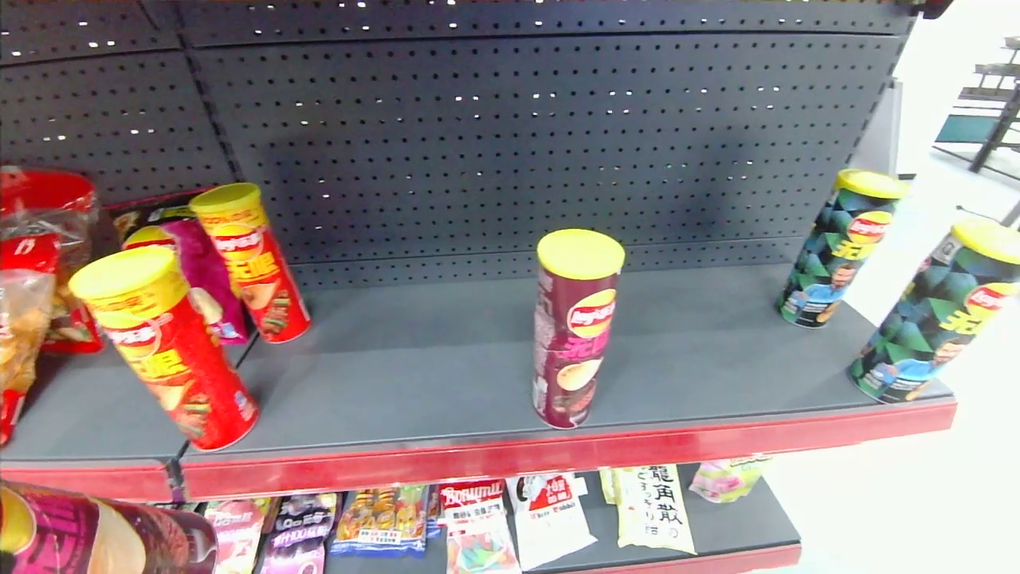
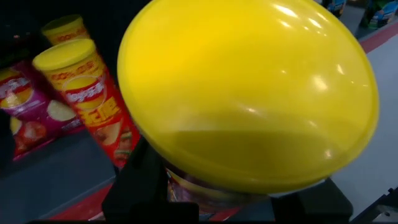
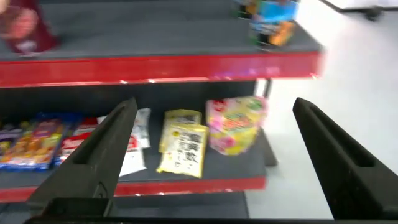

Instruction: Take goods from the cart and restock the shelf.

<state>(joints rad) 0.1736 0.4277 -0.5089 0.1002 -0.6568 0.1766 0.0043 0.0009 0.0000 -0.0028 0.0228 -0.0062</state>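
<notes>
A maroon chip can with a yellow lid (image 2: 249,93) sits in my left gripper (image 2: 217,202), whose dark fingers (image 2: 140,193) are shut around its body. In the head view this can (image 1: 88,538) lies tilted at the lower left, below the red front edge of the grey shelf (image 1: 446,359). A matching maroon can (image 1: 575,327) stands upright mid-shelf near the front. My right gripper (image 3: 214,162) is open with nothing in it, level with the lower shelf (image 3: 186,183) in front of snack packets (image 3: 183,146).
Two red cans (image 1: 163,343) (image 1: 251,259) and a purple bag (image 1: 195,263) stand at shelf left. Two dark green cans (image 1: 841,251) (image 1: 932,315) stand at the right end. Free room lies on either side of the maroon can. Snack bags (image 1: 550,518) fill the lower shelf.
</notes>
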